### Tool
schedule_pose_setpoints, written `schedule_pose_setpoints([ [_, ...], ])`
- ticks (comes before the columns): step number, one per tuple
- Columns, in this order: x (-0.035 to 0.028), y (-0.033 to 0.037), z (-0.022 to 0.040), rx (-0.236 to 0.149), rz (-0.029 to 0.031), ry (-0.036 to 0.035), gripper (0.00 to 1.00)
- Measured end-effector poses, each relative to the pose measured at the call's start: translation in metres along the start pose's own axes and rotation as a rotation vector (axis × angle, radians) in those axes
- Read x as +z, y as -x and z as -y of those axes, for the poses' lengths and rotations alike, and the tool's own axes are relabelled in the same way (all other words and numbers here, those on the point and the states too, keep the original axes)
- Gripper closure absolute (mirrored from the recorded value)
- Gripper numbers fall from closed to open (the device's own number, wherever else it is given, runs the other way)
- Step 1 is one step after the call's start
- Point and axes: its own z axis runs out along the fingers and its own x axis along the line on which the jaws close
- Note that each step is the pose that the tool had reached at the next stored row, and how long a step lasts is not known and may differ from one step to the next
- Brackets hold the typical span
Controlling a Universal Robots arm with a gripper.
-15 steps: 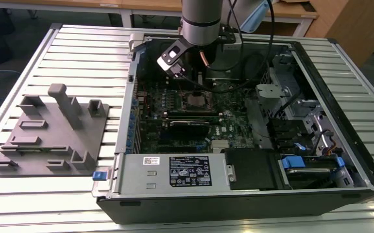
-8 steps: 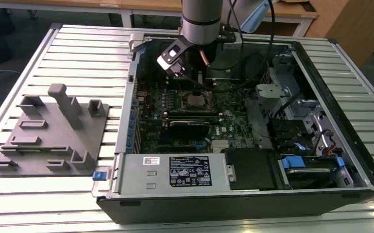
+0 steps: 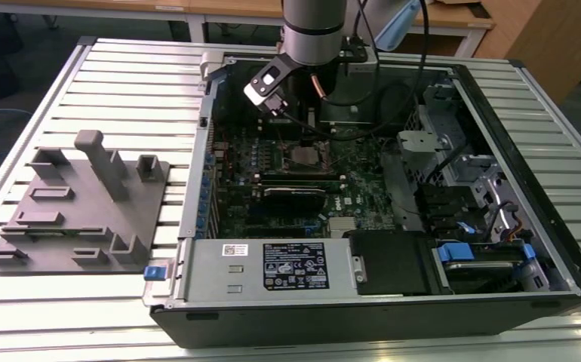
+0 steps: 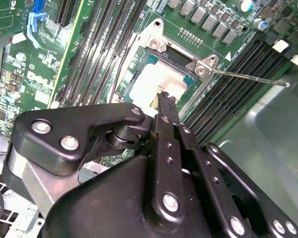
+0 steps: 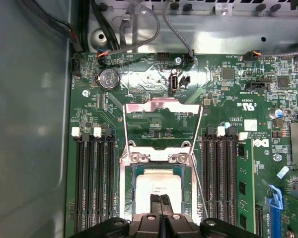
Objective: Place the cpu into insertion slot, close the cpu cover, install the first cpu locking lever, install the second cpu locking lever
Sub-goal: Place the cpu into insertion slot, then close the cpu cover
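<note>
Two fingertips [image 5: 155,201] of the gripper [image 4: 166,100] are being held pressed together, nothing between them, at the top of the cpu [image 5: 156,184], which is being cradled in the insertion slot [image 5: 127,198]; the cpu cover [image 5: 164,106] is being shown swung open.

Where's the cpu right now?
In the first wrist view the cpu lies in the insertion slot, between the memory slots, beneath the gripper, with the cpu cover raised.
</note>
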Motion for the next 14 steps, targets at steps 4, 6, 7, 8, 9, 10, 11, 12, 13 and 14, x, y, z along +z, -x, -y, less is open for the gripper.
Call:
schedule_pose_setpoints([
  [4, -0.0026, 0.0, -0.0002, 0.0, 0.0003, -0.0002, 0.9],
  [6, -0.0031, 0.0, -0.0002, 0.0, 0.0003, -0.0002, 0.9],
  [7, -0.0031, 0.0, -0.0002, 0.0, 0.0003, -0.0002, 0.9],
  [8, -0.0036, 0.0, -0.0002, 0.0, 0.0003, -0.0002, 0.9],
  [9, -0.0039, 0.0, -0.0003, 0.0, 0.0003, -0.0002, 0.9],
  [10, -0.004, 0.0, -0.0003, 0.0, 0.0004, -0.0003, 0.9],
  [11, -0.0041, 0.0, -0.0003, 0.0, 0.0003, -0.0002, 0.9],
  [12, -0.0041, 0.0, -0.0003, 0.0, 0.0003, -0.0002, 0.9],
  [13, -0.0044, 0.0001, -0.0003, 0.0, 0.0005, -0.0003, 0.9],
  [14, -0.005, 0.0001, -0.0003, 0.0, 0.0008, -0.0005, 0.9],
])
